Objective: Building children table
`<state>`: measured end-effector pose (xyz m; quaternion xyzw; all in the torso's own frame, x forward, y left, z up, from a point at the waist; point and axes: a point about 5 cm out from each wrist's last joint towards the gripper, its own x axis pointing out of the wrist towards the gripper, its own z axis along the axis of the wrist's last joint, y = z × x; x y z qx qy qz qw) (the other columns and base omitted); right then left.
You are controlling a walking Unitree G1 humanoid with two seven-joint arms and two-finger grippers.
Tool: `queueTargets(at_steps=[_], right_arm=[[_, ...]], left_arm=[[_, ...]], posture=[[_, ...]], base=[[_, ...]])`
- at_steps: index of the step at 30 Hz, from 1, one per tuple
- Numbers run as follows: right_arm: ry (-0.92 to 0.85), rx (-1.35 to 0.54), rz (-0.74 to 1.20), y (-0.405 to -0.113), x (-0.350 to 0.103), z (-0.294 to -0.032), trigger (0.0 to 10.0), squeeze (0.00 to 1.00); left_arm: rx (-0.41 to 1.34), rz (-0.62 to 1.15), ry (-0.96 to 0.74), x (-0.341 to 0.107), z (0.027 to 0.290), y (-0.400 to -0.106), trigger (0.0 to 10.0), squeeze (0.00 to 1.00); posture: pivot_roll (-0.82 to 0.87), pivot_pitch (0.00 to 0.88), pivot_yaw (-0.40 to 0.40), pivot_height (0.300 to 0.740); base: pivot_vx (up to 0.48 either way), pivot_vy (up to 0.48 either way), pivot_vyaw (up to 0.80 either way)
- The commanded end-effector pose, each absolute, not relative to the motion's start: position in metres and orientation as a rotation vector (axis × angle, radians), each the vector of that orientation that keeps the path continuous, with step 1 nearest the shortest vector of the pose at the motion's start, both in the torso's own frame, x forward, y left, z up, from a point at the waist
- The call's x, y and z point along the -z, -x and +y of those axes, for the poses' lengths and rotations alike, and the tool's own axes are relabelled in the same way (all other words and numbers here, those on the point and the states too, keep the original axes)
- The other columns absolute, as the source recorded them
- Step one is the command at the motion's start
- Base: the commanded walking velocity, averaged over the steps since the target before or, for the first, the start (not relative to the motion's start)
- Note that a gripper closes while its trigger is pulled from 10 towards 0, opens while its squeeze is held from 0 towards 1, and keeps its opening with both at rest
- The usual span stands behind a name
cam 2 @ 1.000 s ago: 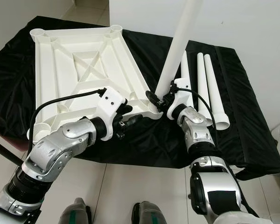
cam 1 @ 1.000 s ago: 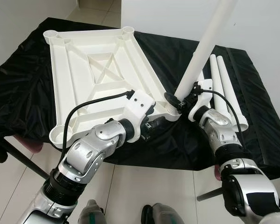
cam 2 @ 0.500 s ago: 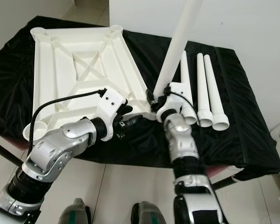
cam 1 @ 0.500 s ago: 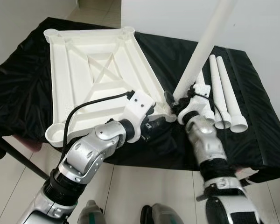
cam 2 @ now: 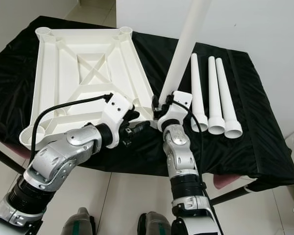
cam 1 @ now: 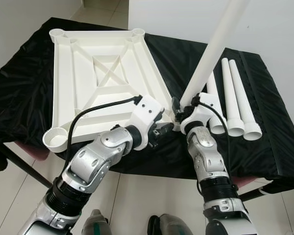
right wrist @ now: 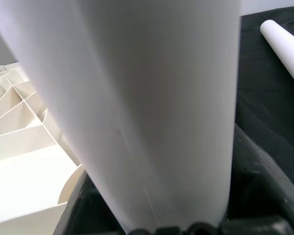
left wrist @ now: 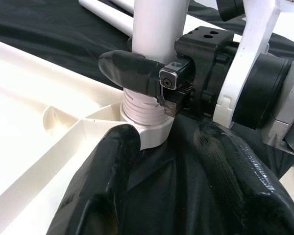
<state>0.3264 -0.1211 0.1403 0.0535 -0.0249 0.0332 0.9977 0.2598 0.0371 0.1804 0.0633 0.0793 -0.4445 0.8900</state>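
The white leg (cam 1: 213, 49) is clamped near its threaded foot by the fingers of the right gripper (left wrist: 154, 81), its end resting in the corner socket (left wrist: 146, 131) at about five o'clock on the upturned tabletop (cam 1: 100, 81), while the shaft leans toward one o'clock. The left gripper (cam 1: 162, 131) is held just beside that corner with its fingers (left wrist: 105, 181) spread apart, gripping nothing. The step is likely done best if the leg is first brought square to the socket so the threads are not crossed, then turned in short regrasps with the corner steadied; three spare legs (cam 1: 232, 98) lie on the black cloth (cam 1: 29, 88) at three o'clock.
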Motion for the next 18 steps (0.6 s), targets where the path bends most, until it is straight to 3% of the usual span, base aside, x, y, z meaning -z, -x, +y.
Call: queueTargets(at_steps=[1, 2, 3, 16, 17, 18], right_arm=[[-0.143, -0.026, -0.044, -0.325, -0.14, -0.127, 10.0, 0.25], [-0.143, -0.026, -0.044, -0.325, -0.14, -0.127, 10.0, 0.25], [-0.163, -0.04, -0.048, -0.326, -0.141, -0.128, 10.0, 1.0], [-0.171, -0.266, -0.047, -0.333, -0.145, -0.137, 10.0, 1.0], [-0.151, -0.297, -0.045, -0.335, -0.145, -0.14, 10.0, 0.0], [-0.151, -0.297, -0.045, -0.335, -0.145, -0.14, 10.0, 0.0]], left_arm=[[1.01, 0.169, -0.134, -0.18, 0.032, -0.257, 10.0, 0.0], [1.01, 0.169, -0.134, -0.18, 0.032, -0.257, 10.0, 0.0], [1.011, 0.169, -0.135, -0.18, 0.032, -0.257, 10.0, 0.0], [1.003, 0.172, -0.138, -0.179, 0.033, -0.258, 10.0, 0.0], [1.0, 0.172, -0.136, -0.179, 0.033, -0.258, 10.0, 0.0], [1.0, 0.172, -0.136, -0.179, 0.033, -0.258, 10.0, 0.0]], posture=[[0.01, 0.0, -0.072, 0.74], [0.01, 0.0, -0.072, 0.74], [0.01, 0.0, -0.071, 0.74], [0.01, 0.0, -0.077, 0.74], [0.01, 0.0, -0.078, 0.74], [0.01, 0.0, -0.078, 0.74]], base=[[0.0, 0.0, 0.0], [0.0, 0.0, 0.0], [0.0, 0.0, 0.0], [0.0, 0.0, 0.0], [0.0, 0.0, 0.0], [0.0, 0.0, 0.0]])
